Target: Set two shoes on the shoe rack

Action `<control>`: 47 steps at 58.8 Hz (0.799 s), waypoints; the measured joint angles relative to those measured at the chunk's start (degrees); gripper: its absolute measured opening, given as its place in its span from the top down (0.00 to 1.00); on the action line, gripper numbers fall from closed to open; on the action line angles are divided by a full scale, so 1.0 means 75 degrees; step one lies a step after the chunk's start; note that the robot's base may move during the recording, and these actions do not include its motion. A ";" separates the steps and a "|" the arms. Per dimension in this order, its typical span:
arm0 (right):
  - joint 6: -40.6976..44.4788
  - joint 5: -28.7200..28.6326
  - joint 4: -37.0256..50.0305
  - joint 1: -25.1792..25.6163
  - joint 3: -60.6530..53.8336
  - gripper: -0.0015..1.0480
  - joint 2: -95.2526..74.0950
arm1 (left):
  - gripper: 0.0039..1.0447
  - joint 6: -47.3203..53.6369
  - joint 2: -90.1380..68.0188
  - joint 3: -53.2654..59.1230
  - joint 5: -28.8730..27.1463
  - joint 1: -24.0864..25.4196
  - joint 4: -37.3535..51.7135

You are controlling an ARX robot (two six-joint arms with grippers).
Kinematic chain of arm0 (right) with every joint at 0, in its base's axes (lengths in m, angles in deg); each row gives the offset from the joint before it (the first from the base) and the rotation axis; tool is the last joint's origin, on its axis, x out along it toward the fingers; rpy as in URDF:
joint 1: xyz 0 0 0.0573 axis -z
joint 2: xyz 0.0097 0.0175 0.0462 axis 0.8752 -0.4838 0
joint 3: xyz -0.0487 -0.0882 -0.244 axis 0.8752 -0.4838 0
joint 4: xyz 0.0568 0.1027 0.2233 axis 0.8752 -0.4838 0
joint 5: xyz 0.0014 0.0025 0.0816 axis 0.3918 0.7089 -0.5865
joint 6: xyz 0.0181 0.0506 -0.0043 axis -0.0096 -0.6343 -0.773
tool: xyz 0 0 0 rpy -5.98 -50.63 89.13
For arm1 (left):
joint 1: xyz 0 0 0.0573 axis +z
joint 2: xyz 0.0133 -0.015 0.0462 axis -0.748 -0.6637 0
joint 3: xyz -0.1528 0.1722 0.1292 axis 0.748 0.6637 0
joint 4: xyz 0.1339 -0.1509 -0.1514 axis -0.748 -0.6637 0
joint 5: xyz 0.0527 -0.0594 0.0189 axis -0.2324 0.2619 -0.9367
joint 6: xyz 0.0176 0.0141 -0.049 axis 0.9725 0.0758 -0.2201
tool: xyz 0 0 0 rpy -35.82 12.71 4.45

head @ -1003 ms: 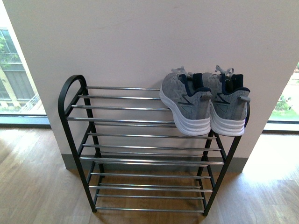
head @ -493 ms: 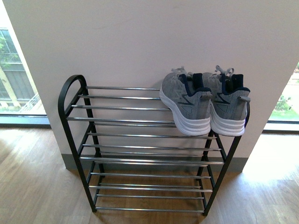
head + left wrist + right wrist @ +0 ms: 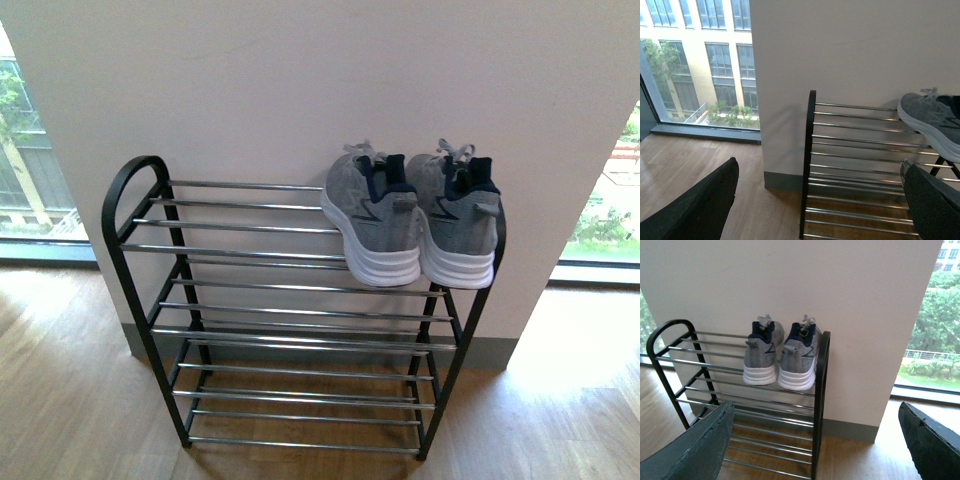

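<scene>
Grey knit uppers and thick white soles are noted on the two shoes (image 3: 380,230), which are set on the top tier of the shoe rack (image 3: 250,228), at one end of it. The inner shoe (image 3: 372,215) and the outer shoe (image 3: 458,222) are placed close side by side, toes toward the wall (image 3: 300,80) behind the rack, heels overhanging the rack's front bar. The outer shoe is lodged against the rack's end post. The rack is stood on a wooden floor (image 3: 60,400). The left gripper (image 3: 818,167) is held well back from the rack, fingers spread wide, nothing grasped. The right gripper (image 3: 816,407) is likewise held off the rack's shoe end, spread wide and empty.
</scene>
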 joint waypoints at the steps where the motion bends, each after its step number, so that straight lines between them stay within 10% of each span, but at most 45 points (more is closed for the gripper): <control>1: 0.0000 0.0000 0.0000 0.0000 0.0000 0.09 0.0000 | 0.09 0.0000 0.0000 0.0000 0.0000 0.0000 0.0000; 47: 0.0000 0.0052 -0.0015 -0.0009 0.0000 0.09 0.0003 | 0.09 0.0006 0.0003 0.0000 0.0032 0.0003 0.0000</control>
